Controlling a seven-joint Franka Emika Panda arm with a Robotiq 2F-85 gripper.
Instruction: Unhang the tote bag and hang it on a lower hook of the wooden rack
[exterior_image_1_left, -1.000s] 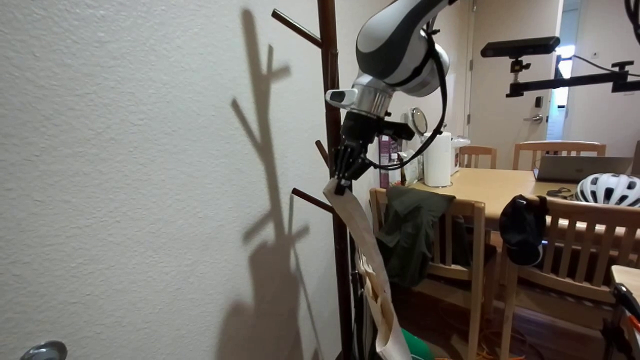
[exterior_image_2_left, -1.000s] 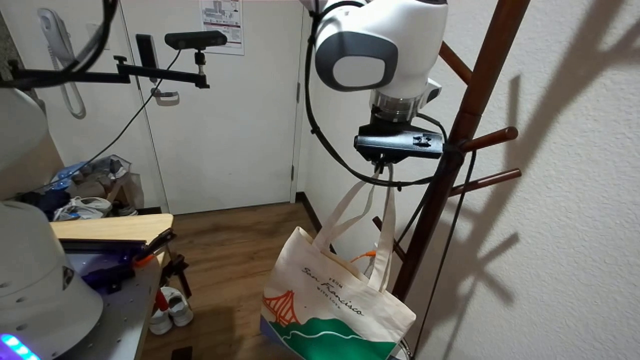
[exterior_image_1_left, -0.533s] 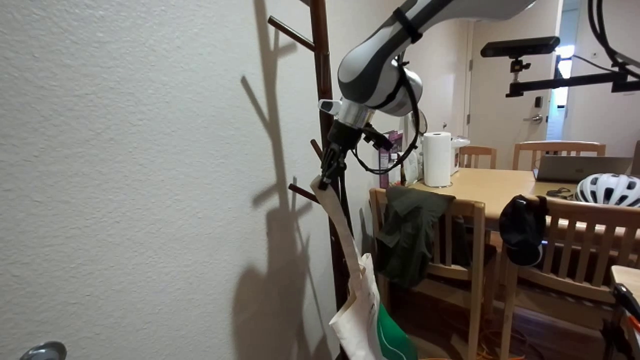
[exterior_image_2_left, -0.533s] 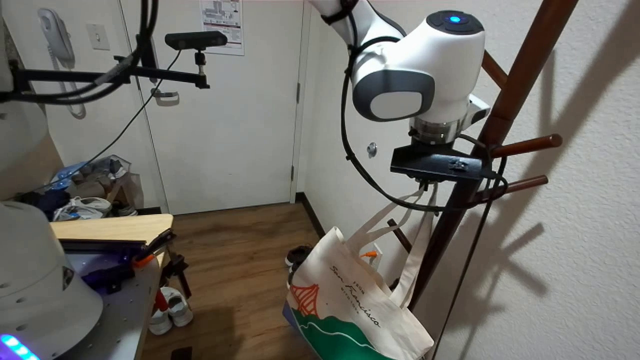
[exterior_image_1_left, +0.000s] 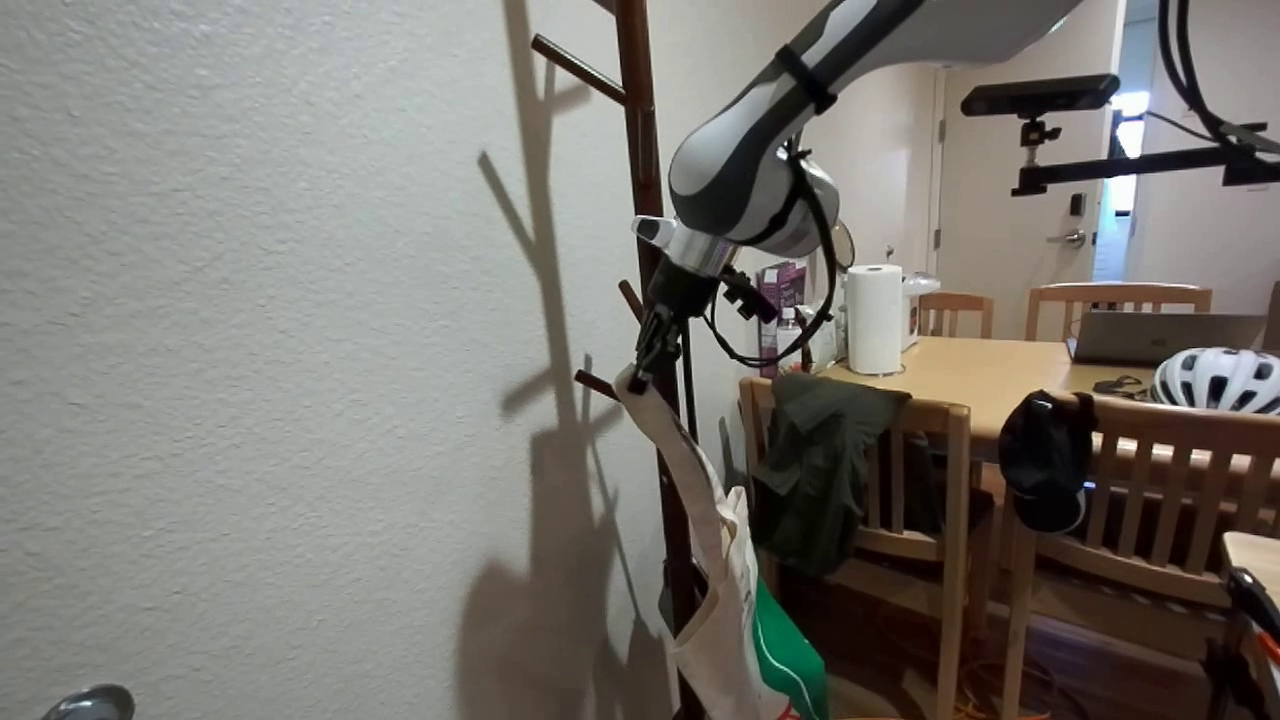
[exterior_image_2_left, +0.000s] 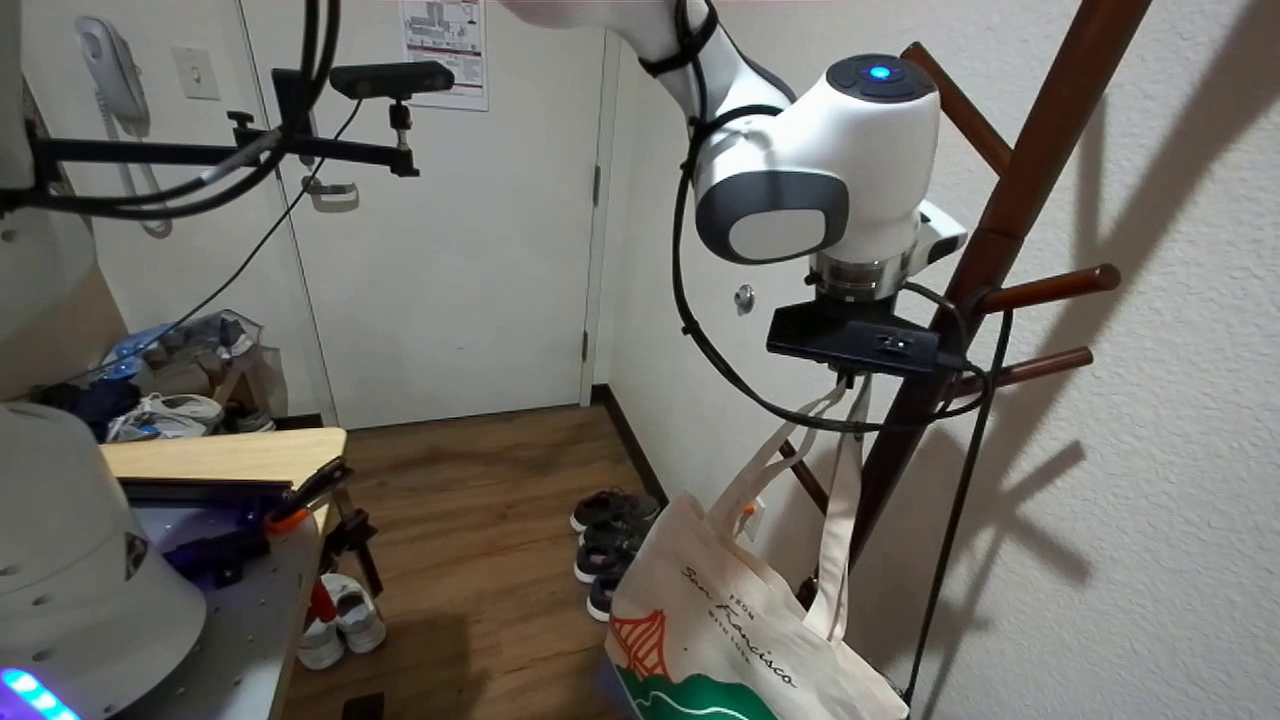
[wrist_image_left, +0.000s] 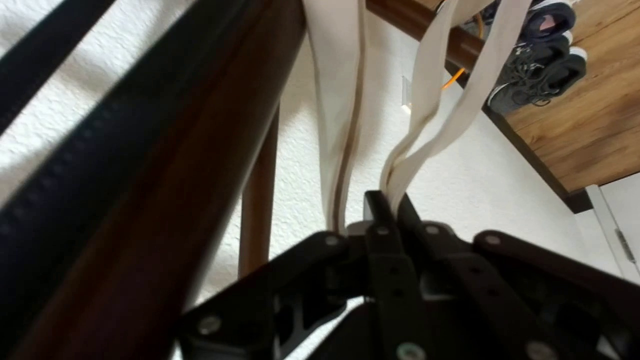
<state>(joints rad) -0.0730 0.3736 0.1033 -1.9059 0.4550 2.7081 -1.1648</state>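
Observation:
The cream tote bag (exterior_image_2_left: 750, 640) hangs tilted below my gripper, with San Francisco lettering and a green print. It also shows in an exterior view (exterior_image_1_left: 725, 640). My gripper (wrist_image_left: 395, 205) is shut on its strap (wrist_image_left: 420, 115); another strap length runs up on the left. The dark wooden rack (exterior_image_1_left: 640, 130) stands right beside the gripper (exterior_image_1_left: 640, 382). A lower hook (exterior_image_1_left: 595, 383) appears at fingertip height, partly behind the strap; I cannot tell whether they touch. Two hooks (exterior_image_2_left: 1045, 290) (exterior_image_2_left: 1035, 370) point towards the wall. Another hook (exterior_image_2_left: 805, 475) is lower, behind the straps.
The wall (exterior_image_1_left: 250, 350) is close behind the rack. A black cable (exterior_image_2_left: 960, 510) hangs along the rack. Chairs with a dark green jacket (exterior_image_1_left: 830, 450) and a black cap (exterior_image_1_left: 1045, 460) stand nearby. Several shoes (exterior_image_2_left: 605, 540) lie on the floor near the bag.
My gripper has moved with the bag towards the rack's lower hooks, then slightly down in the last half second. The bag has swung and turned. The grip on the strap is unchanged.

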